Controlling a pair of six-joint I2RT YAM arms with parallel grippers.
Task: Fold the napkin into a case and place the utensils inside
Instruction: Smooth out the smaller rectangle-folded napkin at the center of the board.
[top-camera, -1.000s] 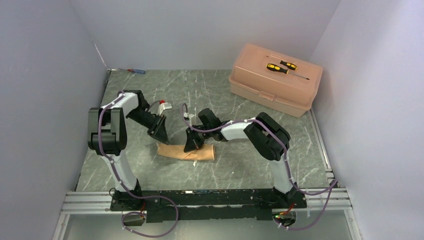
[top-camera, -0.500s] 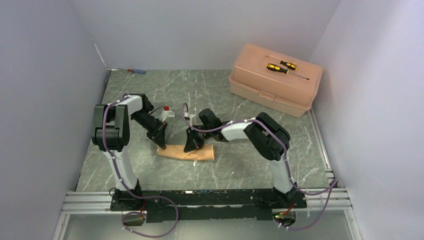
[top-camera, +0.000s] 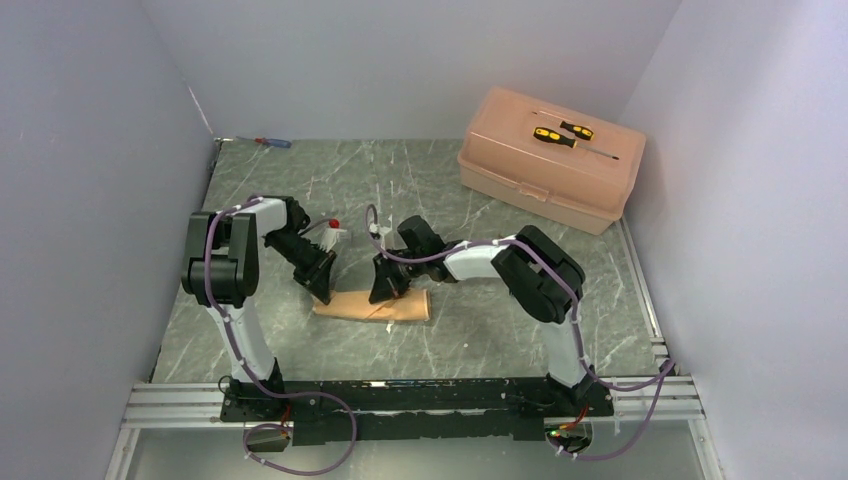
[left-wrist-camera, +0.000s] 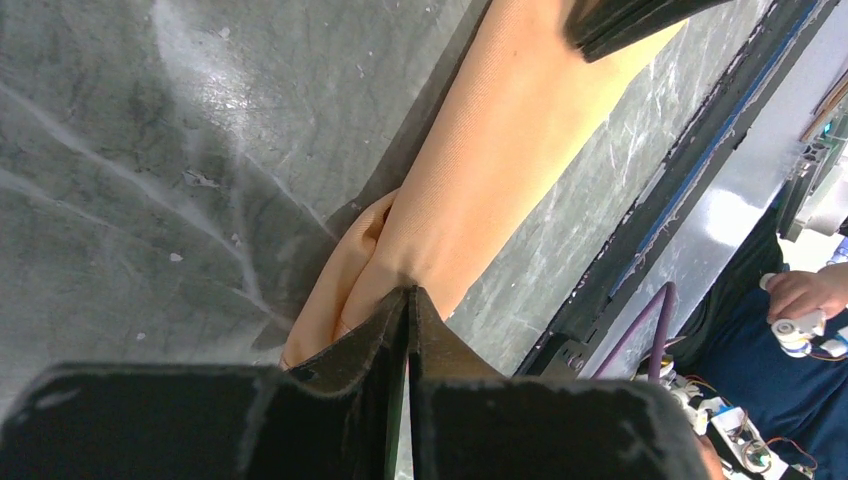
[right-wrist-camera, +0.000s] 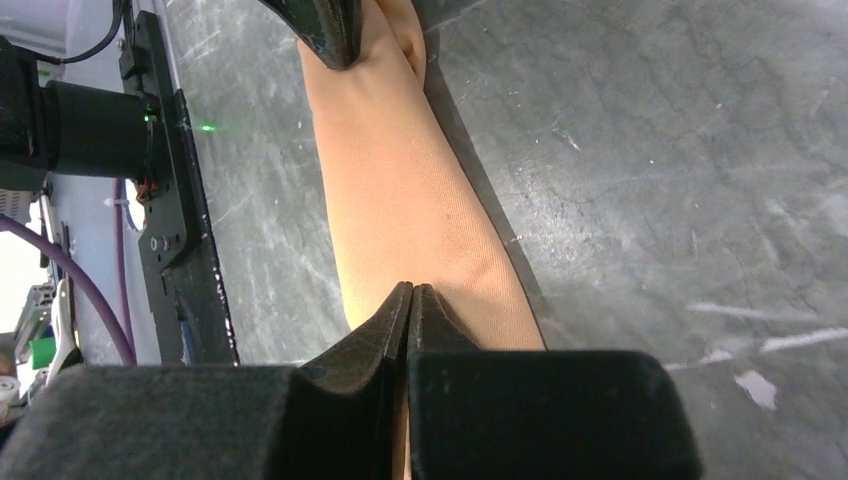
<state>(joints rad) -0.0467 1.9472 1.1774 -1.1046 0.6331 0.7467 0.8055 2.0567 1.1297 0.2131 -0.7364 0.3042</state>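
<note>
The left gripper (left-wrist-camera: 408, 300) pinches the napkin (left-wrist-camera: 500, 170) at its end; the right gripper (right-wrist-camera: 408, 297), shut, pins its middle. Fold slowly, pin firm.

Left gripper (top-camera: 321, 288) has come down from above and behind the napkin (top-camera: 400, 306) to its left end. Jaws have narrowed and now sit drawn together, tips on the cloth fold. Left arm (top-camera: 225, 262) leans lower and further right

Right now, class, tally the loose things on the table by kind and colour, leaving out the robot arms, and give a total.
peach-orange napkin: 1
pink box: 1
yellow-and-black screwdrivers: 2
red-and-blue screwdriver: 1
Total: 5
</note>
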